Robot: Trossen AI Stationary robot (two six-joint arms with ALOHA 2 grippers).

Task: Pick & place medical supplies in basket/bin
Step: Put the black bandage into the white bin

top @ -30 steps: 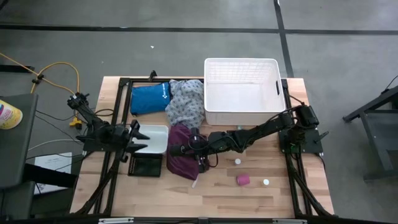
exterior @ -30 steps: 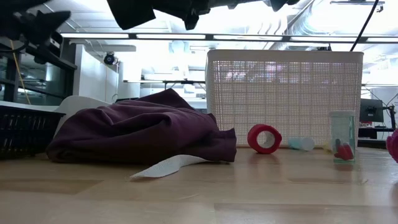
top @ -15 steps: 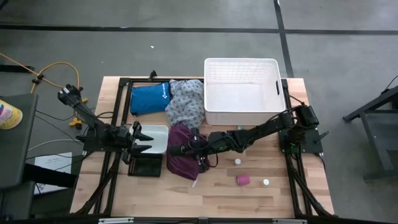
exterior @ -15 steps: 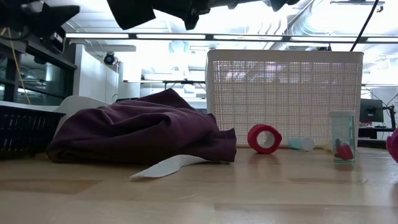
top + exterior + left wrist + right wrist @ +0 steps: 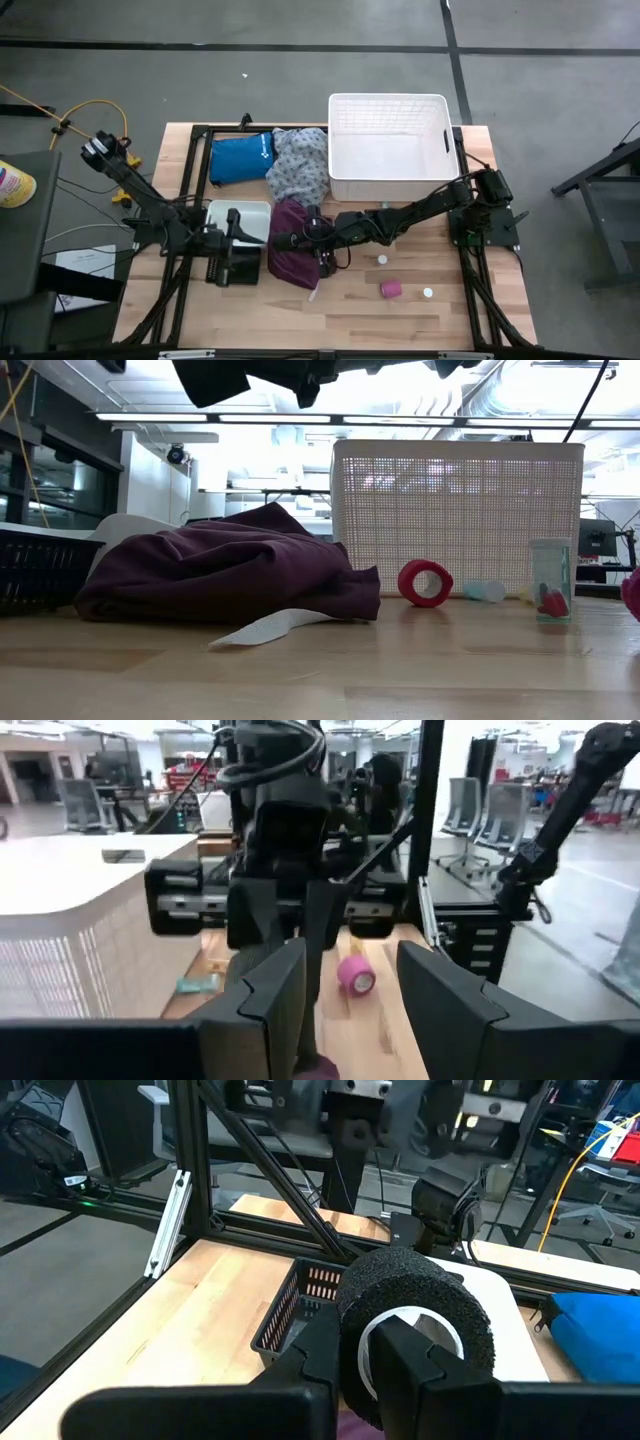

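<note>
The right claw [image 5: 283, 241] is closed on a black roll [image 5: 415, 1320] with a white core, clamped through the ring, and it hangs above the maroon cloth [image 5: 292, 255]. This roll looks like soft foam or elastic bandage — light, a little springy, and I judge it will not slip easily; the grip through the hole seems the good place to hold it.

The left claw [image 5: 236, 228] is near the same maroon cloth, on the side away from the basket, over the edge between the small white tray [image 5: 238, 212] and the black mesh crate [image 5: 232, 268]. Its fingers [image 5: 278, 995] stand partly apart with nothing between them.

The large white lattice basket [image 5: 389, 147] stands beyond the maroon cloth, toward the far edge of the worktop [image 5: 350, 315], and inside it looks bare. Beside the cloth, on the basket's near side, lie a pink roll [image 5: 390, 289], small white round pieces [image 5: 428, 293] and, in the low view, a red ring of tape [image 5: 425, 582] and a clear vial [image 5: 550, 579] — the vial may be fragile, the others are light. A grey-patterned cloth [image 5: 298, 165] and a blue pouch [image 5: 240, 157] lie next to the basket.
</note>
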